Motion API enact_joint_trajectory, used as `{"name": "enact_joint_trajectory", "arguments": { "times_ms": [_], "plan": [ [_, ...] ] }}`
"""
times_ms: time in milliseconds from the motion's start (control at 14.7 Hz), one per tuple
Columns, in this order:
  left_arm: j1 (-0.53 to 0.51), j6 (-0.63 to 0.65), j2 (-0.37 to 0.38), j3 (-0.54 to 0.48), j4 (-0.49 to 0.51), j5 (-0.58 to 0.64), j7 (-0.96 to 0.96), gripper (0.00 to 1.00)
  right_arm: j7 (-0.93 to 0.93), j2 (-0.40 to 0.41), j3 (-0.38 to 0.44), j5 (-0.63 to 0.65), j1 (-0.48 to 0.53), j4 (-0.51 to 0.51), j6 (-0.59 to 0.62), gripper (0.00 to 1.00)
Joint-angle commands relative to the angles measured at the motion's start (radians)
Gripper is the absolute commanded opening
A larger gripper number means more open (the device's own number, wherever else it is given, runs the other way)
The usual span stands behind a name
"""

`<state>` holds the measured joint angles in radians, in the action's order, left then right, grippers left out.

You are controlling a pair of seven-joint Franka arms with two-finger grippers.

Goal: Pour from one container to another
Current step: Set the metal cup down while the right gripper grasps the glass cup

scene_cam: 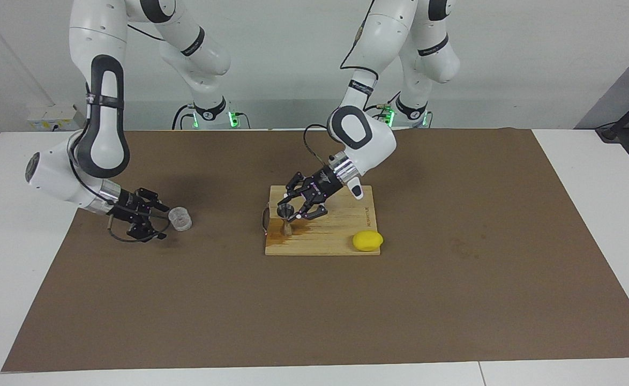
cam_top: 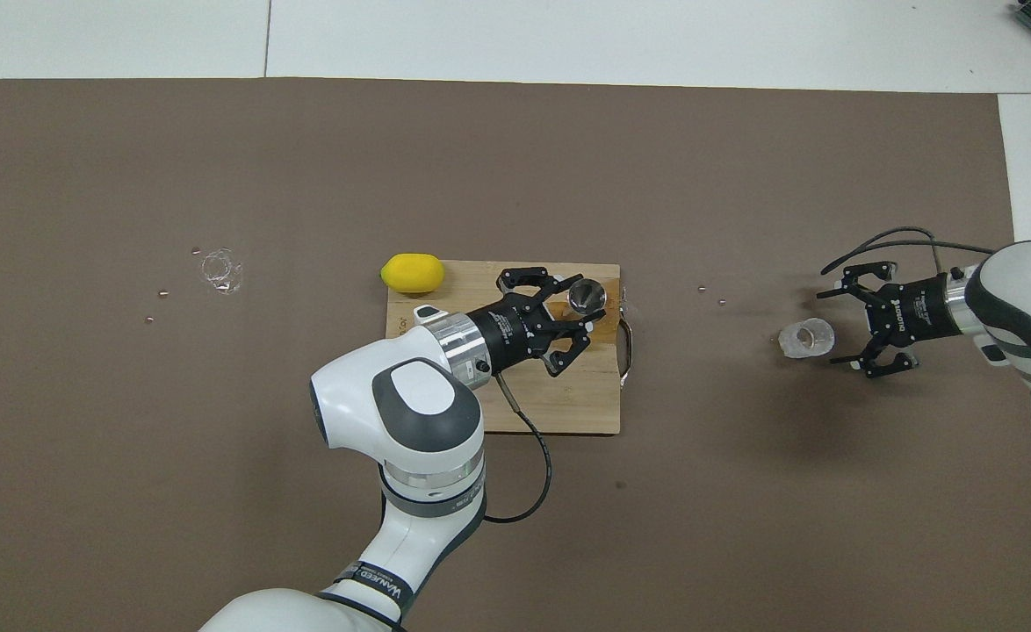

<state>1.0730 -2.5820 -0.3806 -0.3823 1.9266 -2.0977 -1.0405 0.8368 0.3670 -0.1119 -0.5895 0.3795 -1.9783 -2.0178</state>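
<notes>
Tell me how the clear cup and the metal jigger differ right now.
The clear cup is see-through and squat; the jigger is shiny steel, hourglass-shaped. The cup sits on the brown mat; the jigger stands on the wooden board. The left gripper is shut on the jigger; the open right gripper holds nothing. Both are small.

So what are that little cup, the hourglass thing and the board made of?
Clear cup: see-through with ribbed sides, probably plastic, possibly glass. Jigger: mirror-bright and grey, looks like polished steel. Board: pale with visible grain lines, so wood or bamboo, with a darker wet-looking patch near the jigger.
</notes>
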Motion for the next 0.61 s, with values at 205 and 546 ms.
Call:
{"name": "enact_joint_trajectory", "arguments": {
  "times_ms": [205, 546],
  "plan": [
    [0.022, -0.033, -0.008, -0.015, -0.008, -0.022, 0.011, 1.0, -0.087, -0.026, -0.008, -0.052, -0.01, -0.074, -0.016, 0.95],
    [0.036, -0.033, 0.0, -0.014, -0.005, -0.022, 0.013, 1.0, -0.087, -0.026, -0.009, -0.085, -0.013, -0.074, -0.013, 0.86]
  ]
}}
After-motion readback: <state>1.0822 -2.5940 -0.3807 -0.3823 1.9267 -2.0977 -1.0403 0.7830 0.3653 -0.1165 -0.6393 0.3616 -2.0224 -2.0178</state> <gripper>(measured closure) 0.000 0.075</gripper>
